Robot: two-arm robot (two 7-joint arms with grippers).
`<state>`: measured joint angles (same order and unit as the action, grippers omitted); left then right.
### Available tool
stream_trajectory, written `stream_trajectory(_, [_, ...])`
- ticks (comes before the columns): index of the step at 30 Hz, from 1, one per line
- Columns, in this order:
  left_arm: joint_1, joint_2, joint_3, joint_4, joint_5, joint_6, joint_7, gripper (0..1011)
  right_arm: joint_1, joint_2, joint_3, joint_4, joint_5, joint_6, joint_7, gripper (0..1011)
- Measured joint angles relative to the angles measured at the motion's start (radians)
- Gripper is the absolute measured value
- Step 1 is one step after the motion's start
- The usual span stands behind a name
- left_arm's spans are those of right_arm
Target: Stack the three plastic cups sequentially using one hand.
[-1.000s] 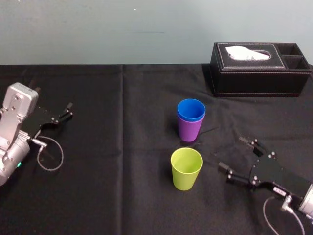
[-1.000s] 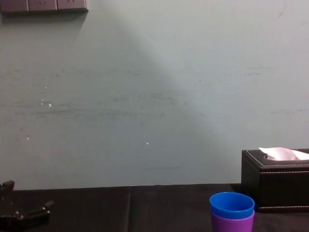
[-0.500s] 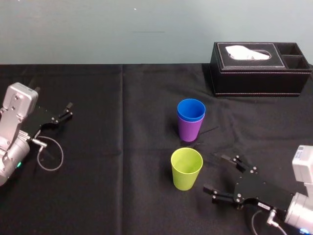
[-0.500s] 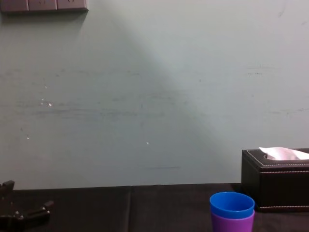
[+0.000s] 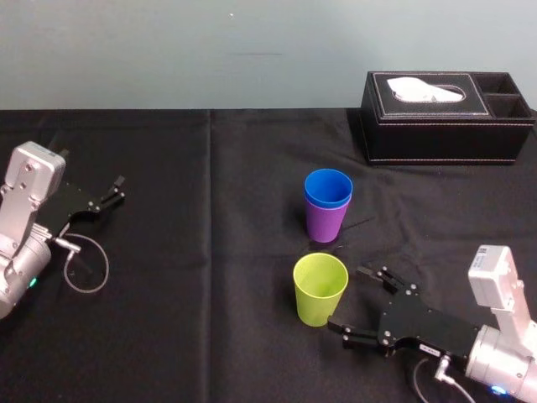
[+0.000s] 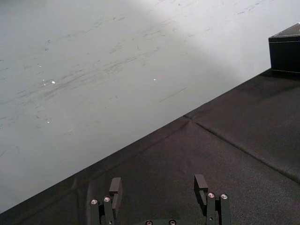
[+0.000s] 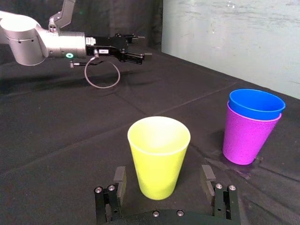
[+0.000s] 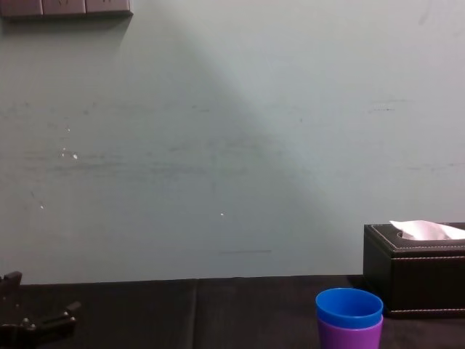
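A yellow-green cup [image 5: 320, 290] stands upright on the black table, in front of a purple cup [image 5: 325, 223] with a blue cup [image 5: 327, 188] nested inside it. My right gripper [image 5: 349, 299] is open just right of the yellow-green cup, low over the cloth. In the right wrist view the yellow-green cup [image 7: 158, 161] stands right at the mouth of my right gripper [image 7: 164, 172], its fingers apart on either side and not touching it; the blue cup [image 7: 256, 103] and purple cup [image 7: 245, 138] sit beyond. My left gripper [image 5: 116, 191] rests open at the far left.
A black tissue box [image 5: 445, 117] stands at the back right, behind the cups. A grey cable loop [image 5: 84, 264] lies by the left arm. The black table cloth [image 5: 210, 252] spreads wide between the left arm and the cups.
My right gripper has moved left across the table toward the yellow-green cup, staying open. The cups and the left arm have not moved.
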<state>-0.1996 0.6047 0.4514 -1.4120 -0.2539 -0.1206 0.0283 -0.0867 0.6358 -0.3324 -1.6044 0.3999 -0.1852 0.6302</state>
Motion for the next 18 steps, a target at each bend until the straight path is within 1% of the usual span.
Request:
stream_trajectory(11, [0.000,0.000,0.000,0.000,0.000,0.000,0.000,1011,0.066,-0.035,-0.052,0.040,-0.024,0.029,-0.006,1000])
stream_trajectory(18, [0.000,0.000,0.000,0.000,0.000,0.000,0.000,1011,0.121,-0.075,-0.085,0.084,-0.038,0.046,-0.017,1000])
